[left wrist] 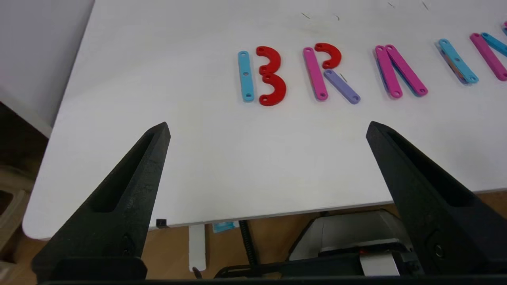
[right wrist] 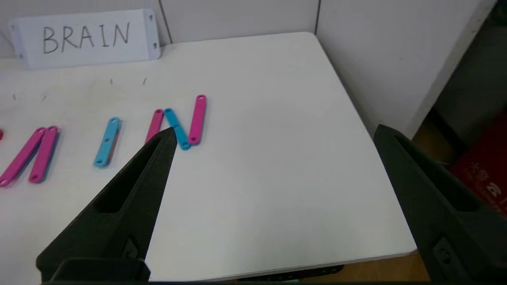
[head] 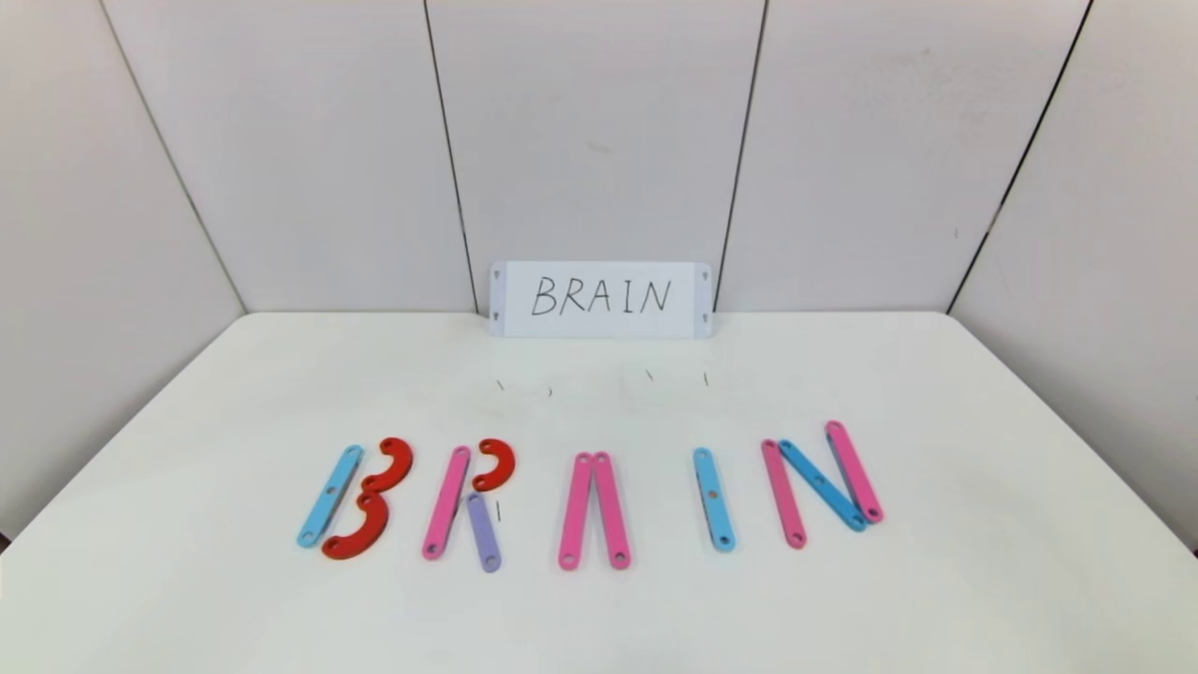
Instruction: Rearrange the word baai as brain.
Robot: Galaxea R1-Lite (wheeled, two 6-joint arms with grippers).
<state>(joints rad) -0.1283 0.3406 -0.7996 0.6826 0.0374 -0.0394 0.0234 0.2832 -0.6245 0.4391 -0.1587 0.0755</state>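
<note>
On the table point(head: 936, 580) we find the word point(head: 590, 496) reading BRAIN; left gripper point(left wrist: 268, 126) and right gripper point(right wrist: 275, 132) gape, empty.

The word point(head: 590, 496) lies in a row across the near middle of the table point(head: 983, 580). From the left its letters run B point(head: 351, 501), R point(head: 473, 501), A point(head: 593, 510), I point(head: 713, 499), N point(head: 822, 482), each set apart from the next. The card point(head: 600, 299) stands behind the row at the table's far edge, against the wall point(head: 599, 140).
</note>
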